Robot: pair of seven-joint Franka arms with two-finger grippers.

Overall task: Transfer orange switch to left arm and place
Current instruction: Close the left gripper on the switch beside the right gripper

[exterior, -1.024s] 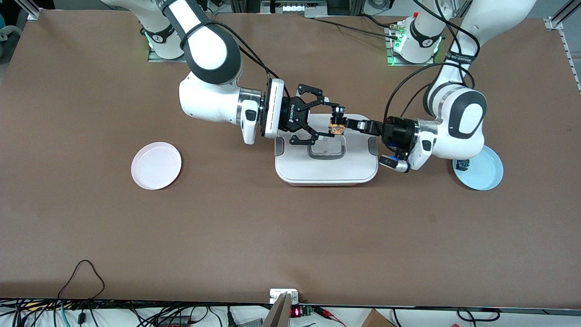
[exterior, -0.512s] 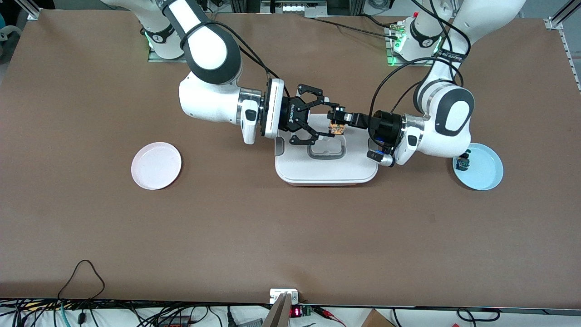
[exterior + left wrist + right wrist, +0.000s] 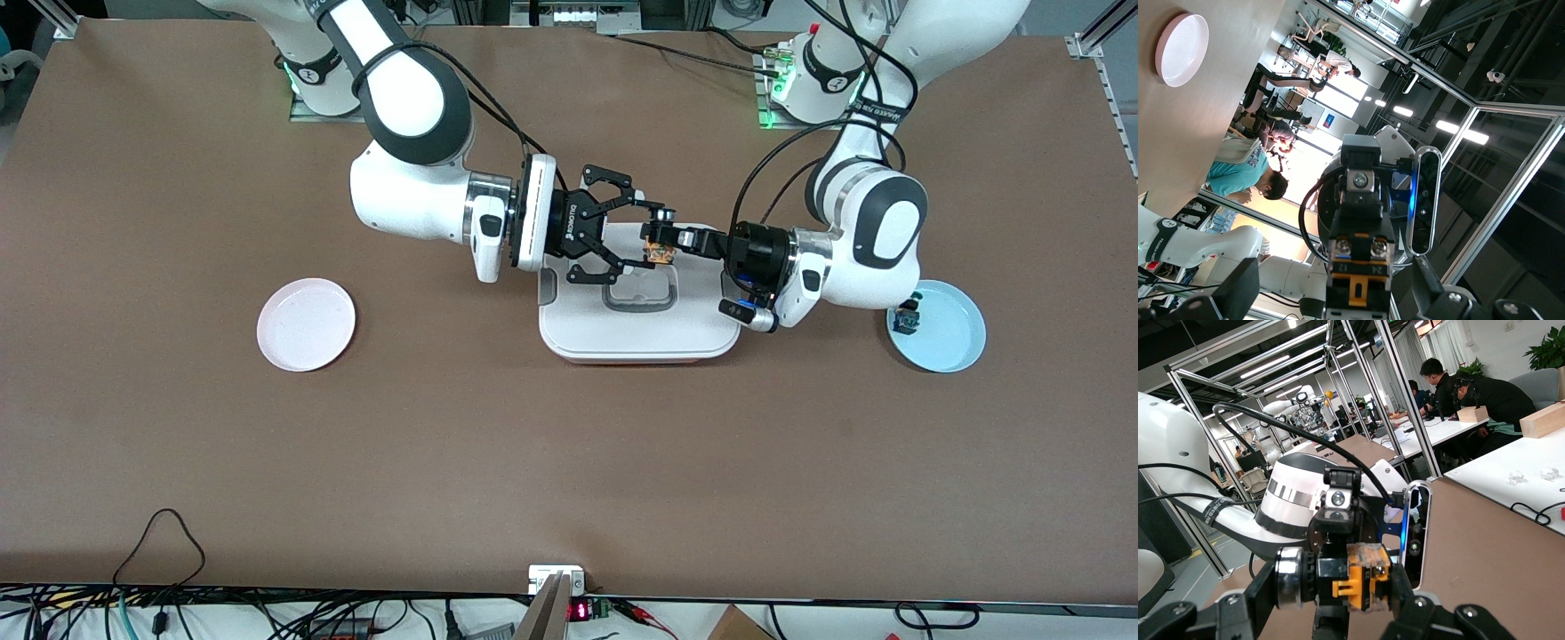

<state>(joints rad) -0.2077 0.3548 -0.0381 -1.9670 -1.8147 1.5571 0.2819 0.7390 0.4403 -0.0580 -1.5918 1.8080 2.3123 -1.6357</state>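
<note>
On the brown desk (image 3: pixel 569 462) the white box (image 3: pixel 640 333) sits midway between the two arms, and both reach in over its lid from either end. The right arm (image 3: pixel 409 98) comes from the pink plate's (image 3: pixel 306 324) end, and the left arm (image 3: pixel 876 236) from the blue plate's (image 3: pixel 951 333) end. The grippers meet nose to nose above the part of the lid farthest from the front camera, clear of the handle recess. The right gripper (image 3: pixel 652 238) has its fingers pinching the orange switch (image 3: pixel 659 252), which hangs in the air over the lid, not touching it. The left gripper (image 3: pixel 683 242) points at the same spot with its fingers (image 3: pixel 1238 293) spread wide, standing on either side of the switch (image 3: pixel 1357 270) with a gap on each side. So the switch lies inside both sets of fingers at once, but only the right ones bear on it. Its long axis seems to run from one right finger to the other — cap toward one, orange block (image 3: pixel 1361 583) toward the other. The next move likely turns on that overlap — the left fingers need to close on the switch before the right ones let it go.
</note>
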